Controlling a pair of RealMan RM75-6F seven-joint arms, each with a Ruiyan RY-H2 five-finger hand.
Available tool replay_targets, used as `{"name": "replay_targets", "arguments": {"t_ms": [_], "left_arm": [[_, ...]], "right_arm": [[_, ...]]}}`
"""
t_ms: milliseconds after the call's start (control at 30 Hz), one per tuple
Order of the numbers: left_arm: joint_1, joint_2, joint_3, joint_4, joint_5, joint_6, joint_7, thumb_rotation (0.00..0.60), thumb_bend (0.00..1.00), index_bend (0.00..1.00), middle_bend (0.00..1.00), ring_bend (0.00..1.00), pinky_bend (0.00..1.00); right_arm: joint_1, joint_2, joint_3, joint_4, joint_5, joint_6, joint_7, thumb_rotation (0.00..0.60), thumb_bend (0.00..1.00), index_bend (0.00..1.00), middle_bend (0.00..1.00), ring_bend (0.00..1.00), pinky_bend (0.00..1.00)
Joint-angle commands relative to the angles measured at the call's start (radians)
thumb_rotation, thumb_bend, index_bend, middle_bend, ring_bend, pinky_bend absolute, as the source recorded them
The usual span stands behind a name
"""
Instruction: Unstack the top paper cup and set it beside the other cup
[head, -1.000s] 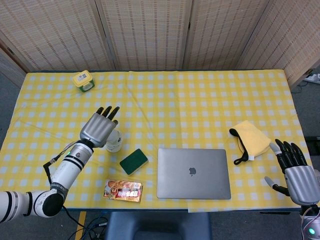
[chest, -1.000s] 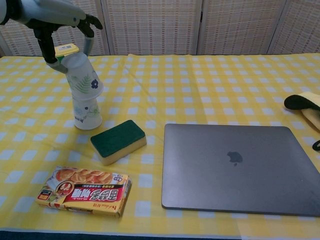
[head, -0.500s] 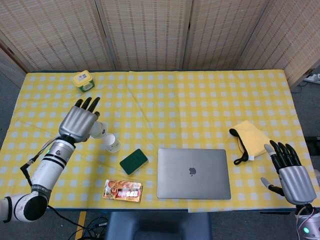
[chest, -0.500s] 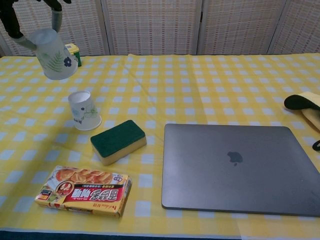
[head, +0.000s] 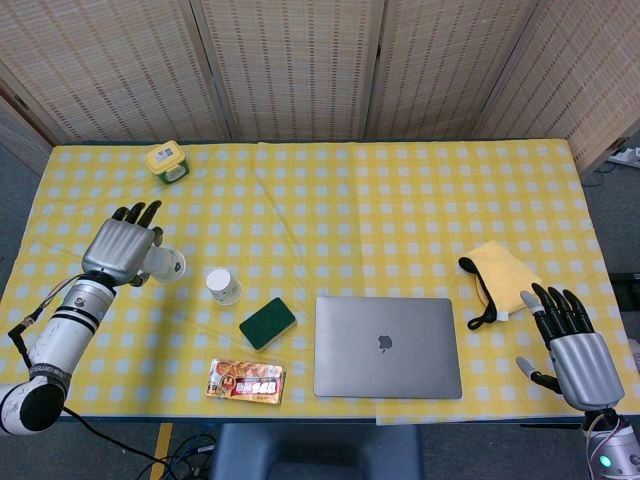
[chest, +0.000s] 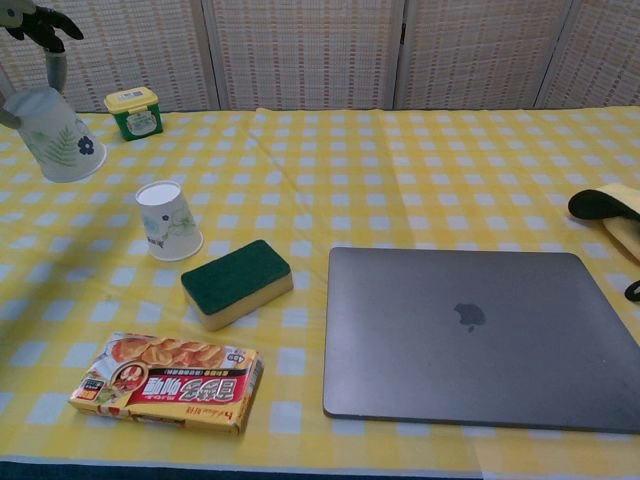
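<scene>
Carrying the lifted cup (chest: 55, 135) is the step in hand: the unstacking looks done, and what remains is to set it down near the other cup (chest: 168, 220). At far left the left hand (head: 122, 253) wraps the lifted cup from above, fingers closed round its base end, so the cup hangs tilted in the air with its mouth facing down and to the right. It sits well left of the other cup, which stands inverted on the yellow checked cloth (head: 350, 210), apart from everything, with a green sponge (head: 267, 323) just to its right and nearer the robot.

The next move, I judge, calls for bringing the held cup lower and rightward, levelling it so its rim meets the cloth flat, then opening the fingers without knocking the standing cup.

The left forearm reaches out over the table's left edge, with the back of the hand turned upward. Further right lies a closed laptop (head: 388, 346), and at far right the right hand (head: 575, 345) idles over the table corner, fingers spread and holding nothing.
</scene>
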Motion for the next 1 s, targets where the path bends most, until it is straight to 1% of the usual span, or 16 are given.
{"name": "replay_targets", "arguments": {"t_ms": [33,300,667,1000], "left_arm": [[0.032,-0.029,0.008,0.052,0.034,-0.031,-0.040,0.600,0.26,0.42,0.00,0.00,0.16],[0.062,-0.089,0.018,0.132,0.064,-0.080,-0.079,0.600,0.26,0.41,0.00,0.00,0.16],[0.065,-0.167,0.016,0.210,0.067,-0.121,-0.092,0.600,0.26,0.42,0.00,0.00,0.16],[0.065,-0.214,0.014,0.280,0.081,-0.160,-0.118,0.600,0.26,0.42,0.00,0.00,0.16]], "right_arm": [[0.002,-0.002,0.000,0.000,0.001,-0.003,-0.005,0.600,0.19,0.00,0.00,0.00,0.00],[0.006,-0.005,0.000,0.003,0.002,-0.010,-0.009,0.600,0.19,0.00,0.00,0.00,0.00],[0.003,0.002,-0.002,0.009,-0.006,0.001,0.010,0.600,0.19,0.00,0.00,0.00,0.00],[-0.002,0.002,-0.002,0.010,-0.006,0.010,0.009,0.600,0.19,0.00,0.00,0.00,0.00]]}}
